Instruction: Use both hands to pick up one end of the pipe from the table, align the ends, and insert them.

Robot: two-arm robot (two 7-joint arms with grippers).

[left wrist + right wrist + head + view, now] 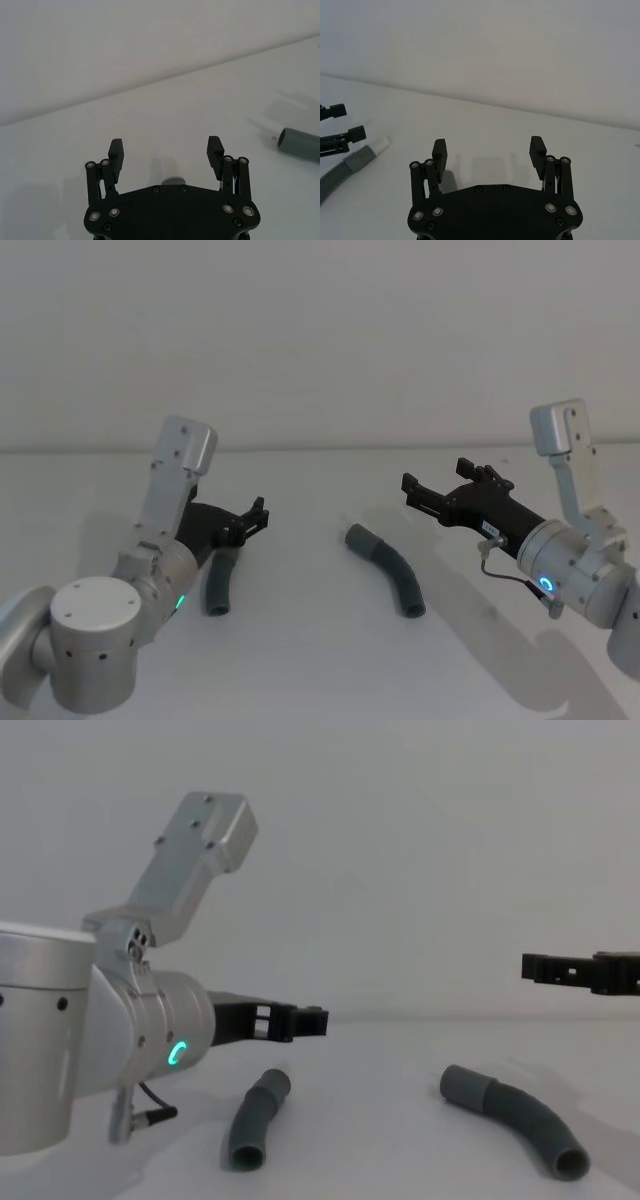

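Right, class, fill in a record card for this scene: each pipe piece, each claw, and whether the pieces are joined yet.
short pipe piece: lying on the table, on the robot's left
long pipe piece: lying near the centre, collar end nearer the short one
left claw: open, empty, above the short piece's far end
right claw: open, empty, raised, apart from the long piece
joined: no, the pieces lie apart

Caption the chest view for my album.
Left claw and right claw hover open; short pipe and long pipe lie apart on the table.
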